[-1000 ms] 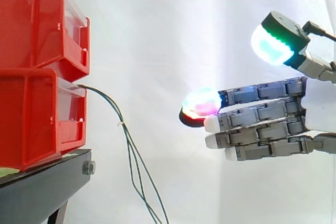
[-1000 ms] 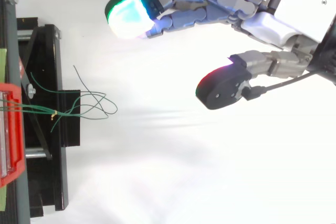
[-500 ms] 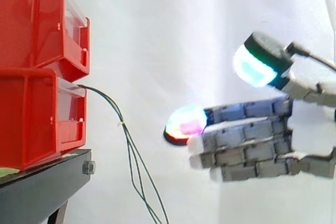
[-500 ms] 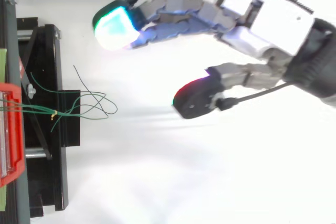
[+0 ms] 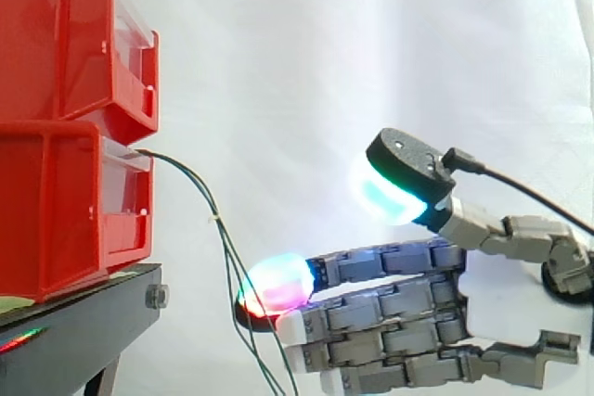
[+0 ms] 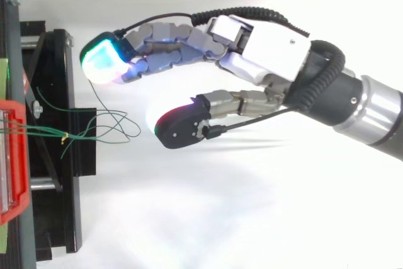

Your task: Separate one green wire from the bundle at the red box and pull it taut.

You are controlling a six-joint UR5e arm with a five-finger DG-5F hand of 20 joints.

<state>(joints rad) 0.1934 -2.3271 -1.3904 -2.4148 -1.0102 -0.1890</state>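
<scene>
White curtain [image 5: 325, 44] is hanging behind red bins [image 5: 65, 136]; green wires [image 5: 214, 219] are drooping out — the hand [image 6: 271, 47], fingers straight and empty, is hovering beside, possibly touching.

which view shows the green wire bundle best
Top view: the green wires fan out into separate loops from the red box. The side view shows them hanging down as close, overlapping strands.

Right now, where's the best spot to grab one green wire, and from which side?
Take the outer loop, past the small tie. Nearer the red box the wires run bunched together; beyond the tie they fan apart, and that loop juts furthest toward the open hand. Probably come in level from the arm's side, straddle that single strand, then pinch.
</scene>
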